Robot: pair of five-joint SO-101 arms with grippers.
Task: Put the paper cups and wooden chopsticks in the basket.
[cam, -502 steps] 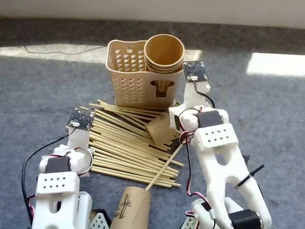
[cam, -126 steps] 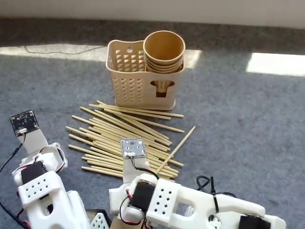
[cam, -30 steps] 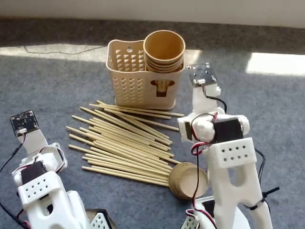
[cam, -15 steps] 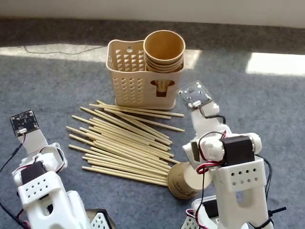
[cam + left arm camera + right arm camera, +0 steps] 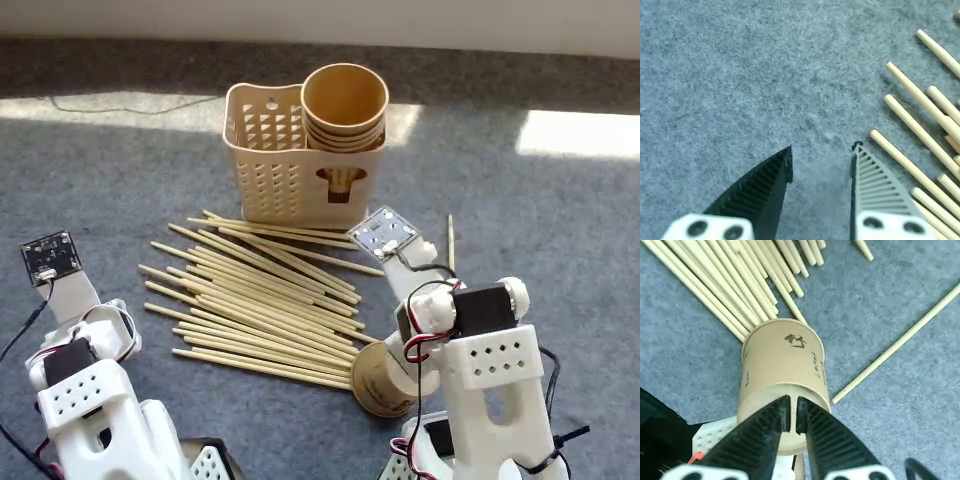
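Note:
My right gripper [image 5: 790, 409] is shut just over the base of a brown paper cup [image 5: 782, 367]. The cup stands upside down beside the ends of the wooden chopsticks [image 5: 725, 285]. From above, that cup [image 5: 378, 380] sits at the near right corner of the chopstick pile [image 5: 255, 300], under the right arm [image 5: 475, 365]. The beige basket [image 5: 270, 165] stands behind the pile and holds a stack of paper cups [image 5: 345, 105]. My left gripper [image 5: 821, 152] hangs open over bare carpet, just left of several chopstick ends [image 5: 920, 125].
One loose chopstick [image 5: 450, 243] lies apart on the grey carpet to the right of the pile; it is the same loose chopstick [image 5: 900, 340] that lies beside the cup. The left arm [image 5: 80, 370] stands at the near left corner.
The right arm's wrist has drawn back from the basket. The cup stands upside down. The left arm has moved and opened its gripper.

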